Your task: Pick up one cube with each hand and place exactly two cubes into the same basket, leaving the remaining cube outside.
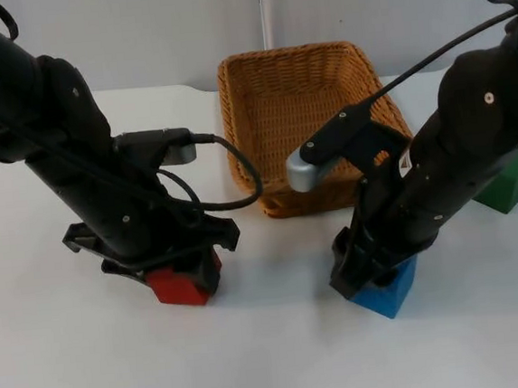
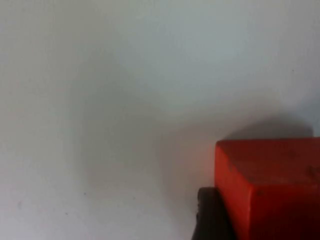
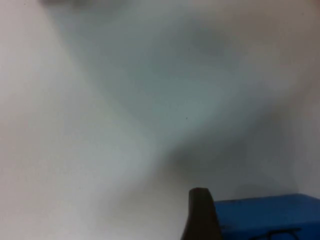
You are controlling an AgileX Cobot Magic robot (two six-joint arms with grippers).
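The left end effector (image 1: 182,271) is down at the white desk (image 1: 74,364), set over the red cube (image 1: 181,285), which sits on the desk in front of the basket's near left corner and a little apart from it. In the left wrist view the red cube (image 2: 270,187) stands on the desk with 1 black fingertip (image 2: 210,215) touching its side, though whether the fingers are pressed tight on it or merely standing around it cannot be told. The right end effector (image 1: 375,275) is likewise down at the desk over the blue cube (image 1: 387,289), which lies in front of the basket's near right corner. In the right wrist view the blue cube (image 3: 265,217) rests on the desk with 1 black fingertip (image 3: 200,215) just beside or against its edge; again the grip itself cannot be told. The woven wicker basket (image 1: 243,114) stands at the middle of the desk toward the grey partition wall (image 1: 136,32), between the 2 arms, and its inside holds no cube. The green cube (image 1: 512,185) sits on the desk to the right of the basket, partly hidden behind the right arm and well apart from the blue cube.
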